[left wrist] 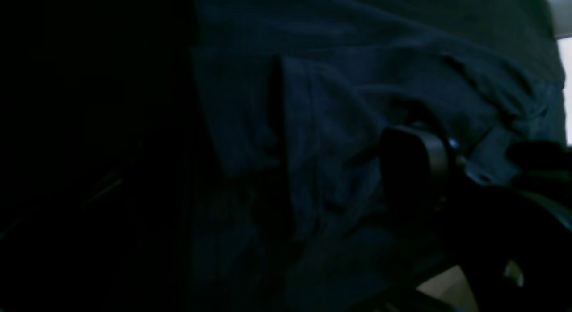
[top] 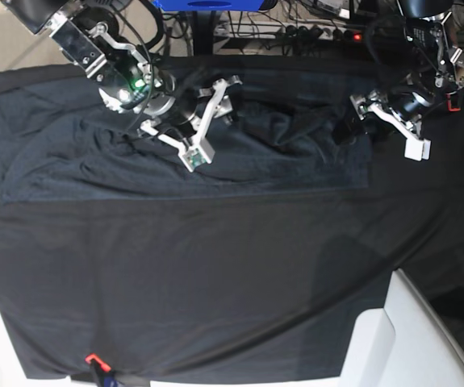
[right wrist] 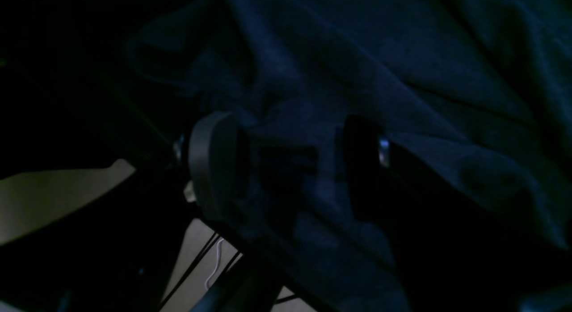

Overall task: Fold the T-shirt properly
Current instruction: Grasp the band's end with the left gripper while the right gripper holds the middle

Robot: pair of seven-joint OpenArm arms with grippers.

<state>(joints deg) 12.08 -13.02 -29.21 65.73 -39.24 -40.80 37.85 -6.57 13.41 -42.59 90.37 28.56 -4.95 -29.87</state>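
Two claws work the T-shirt [top: 94,153]: right claw [right wrist: 290,169] is part open over the shirt; left claw [top: 377,121] stands open beside the hem. Next: regrasp, then fold across.

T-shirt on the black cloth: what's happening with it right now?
A two-armed robot is partway through folding the T-shirt, which lies bunched along the far side of the black tablecloth. The right gripper is part open over the shirt, with no fabric held. The left gripper stands open at the shirt's other end, holding nothing. The shirt is still rumpled, not neatly folded.
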